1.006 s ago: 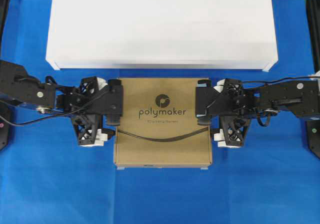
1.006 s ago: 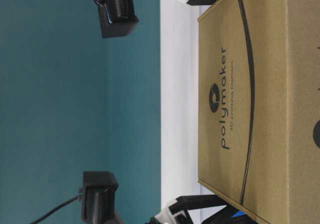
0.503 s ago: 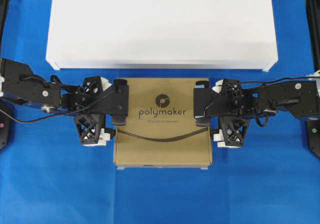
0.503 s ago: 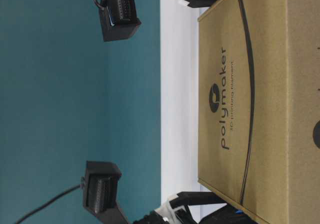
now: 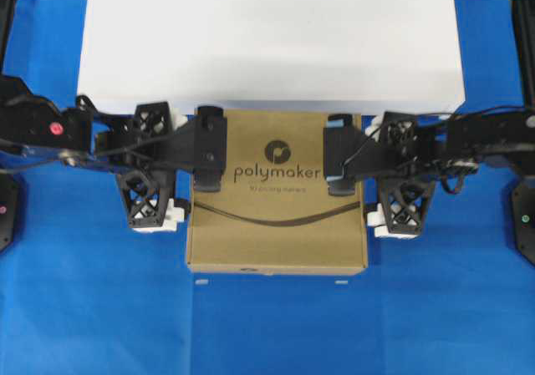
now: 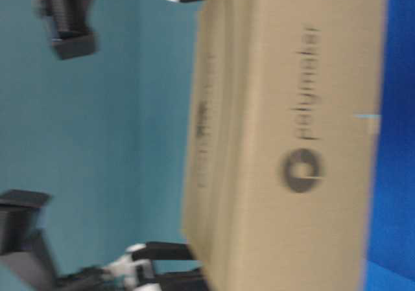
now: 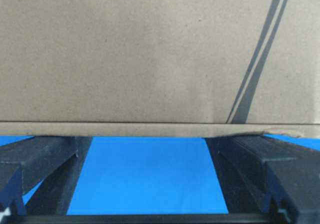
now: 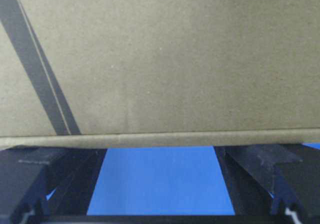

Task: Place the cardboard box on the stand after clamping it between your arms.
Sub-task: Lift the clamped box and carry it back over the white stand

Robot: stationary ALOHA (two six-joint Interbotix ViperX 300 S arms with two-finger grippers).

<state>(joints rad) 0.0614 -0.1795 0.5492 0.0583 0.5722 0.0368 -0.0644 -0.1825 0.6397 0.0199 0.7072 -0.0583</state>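
Overhead view: the cardboard box [image 5: 276, 204] is being held pinched between the two arms, its far edge overlapping the near rim of the stand [image 5: 272, 41], above the blue cloth [image 5: 267, 325]. For a clean placement, equal inward pressure is best being kept from both sides while the box is being carried level over the platform, or it may slip or tilt. The left claw [image 5: 150, 166] is being kept spread wide, pressed against the box's left side; the right claw [image 5: 399, 173] is likewise splayed fully, bearing against the right side.
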